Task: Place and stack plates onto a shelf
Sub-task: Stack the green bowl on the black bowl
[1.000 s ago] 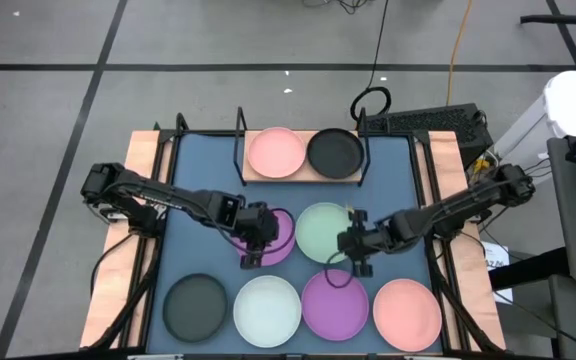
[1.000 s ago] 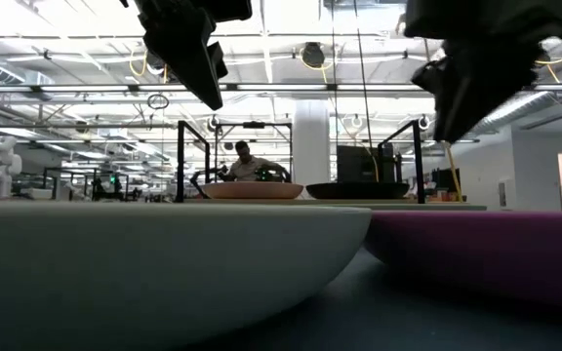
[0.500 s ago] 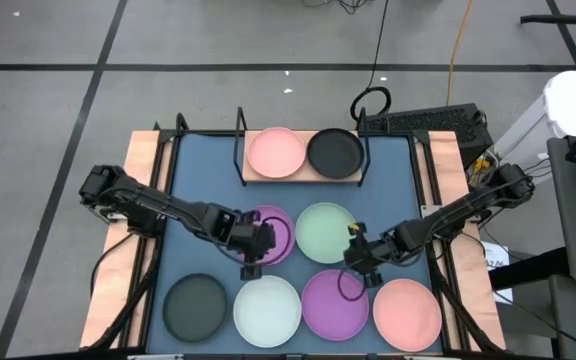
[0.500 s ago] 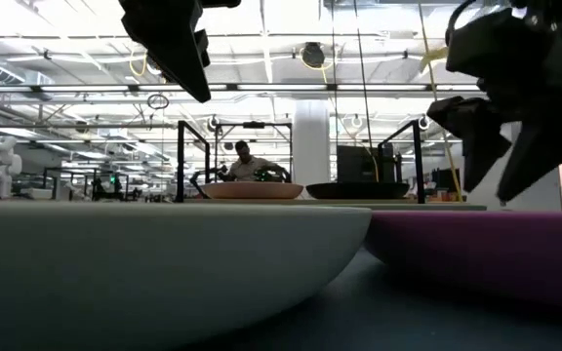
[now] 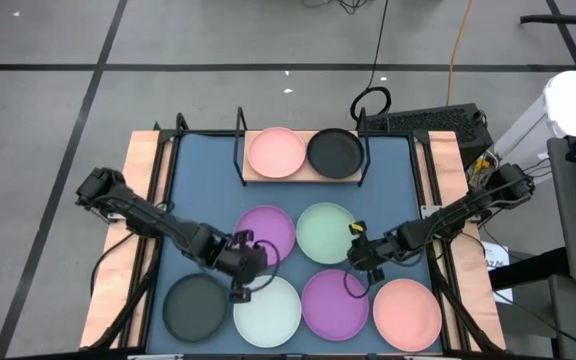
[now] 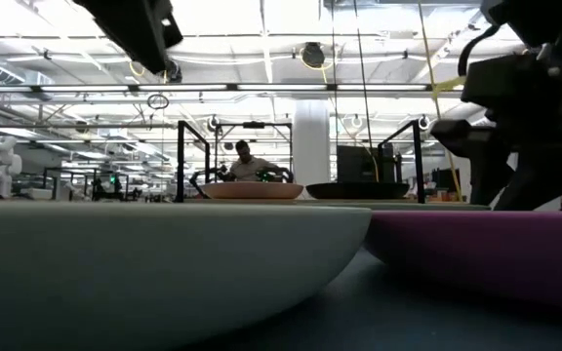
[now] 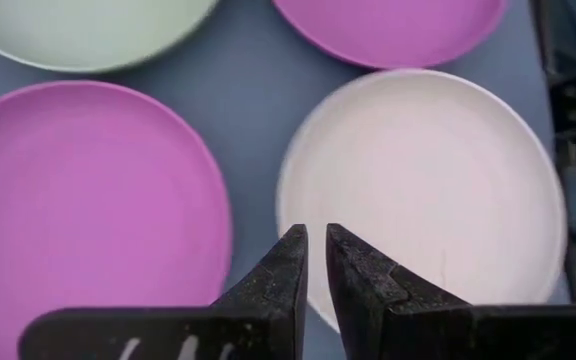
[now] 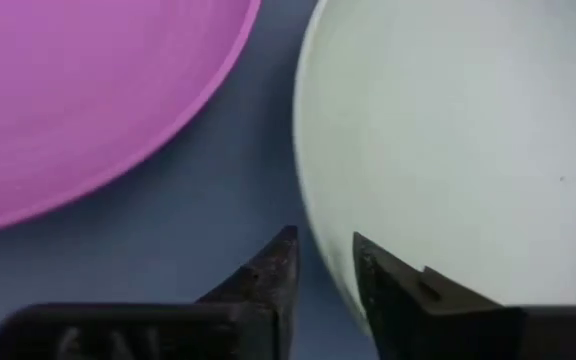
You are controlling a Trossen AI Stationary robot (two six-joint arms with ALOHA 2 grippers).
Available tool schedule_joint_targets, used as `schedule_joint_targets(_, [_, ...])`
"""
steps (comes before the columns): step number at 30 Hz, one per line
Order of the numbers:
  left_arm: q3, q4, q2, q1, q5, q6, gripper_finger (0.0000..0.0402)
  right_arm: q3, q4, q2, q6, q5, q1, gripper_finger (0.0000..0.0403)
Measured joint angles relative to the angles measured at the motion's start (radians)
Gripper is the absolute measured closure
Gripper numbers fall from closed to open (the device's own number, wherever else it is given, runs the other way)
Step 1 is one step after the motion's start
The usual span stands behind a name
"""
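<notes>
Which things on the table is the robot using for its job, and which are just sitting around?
For the job:
- shelf, with a pink plate and a black plate on it
- six plates on the blue table
- left claw
- right claw

Just lying about:
- keyboard
- cable loop

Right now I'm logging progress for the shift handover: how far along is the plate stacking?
Done: a pink plate and a black plate sit on the shelf. In hand: nothing is held; the left gripper, nearly shut, hovers at the white plate, the right gripper at the pale green plate. Left: six plates lie on the blue tabletop.
</notes>
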Motion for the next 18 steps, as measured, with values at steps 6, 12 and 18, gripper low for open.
schedule_joint_targets(6, [0.0, 0.039, 0.0, -0.069, -0.118, -0.041, 0.0355, -0.018, 0.026, -0.001, -0.02, 0.004, 0.0, 0.0394])
schedule_joint_targets(12, [0.0, 0.071, 0.0, -0.121, -0.179, -0.066, 0.0355, -0.018, 0.027, -0.001, -0.026, 0.004, 0.0, 0.0399])
schedule_joint_targets(18, [0.0, 0.07, 0.0, -0.167, -0.205, -0.11, 0.0355, -0.013, 0.022, -0.001, -0.026, 0.002, 0.0, 0.0401])
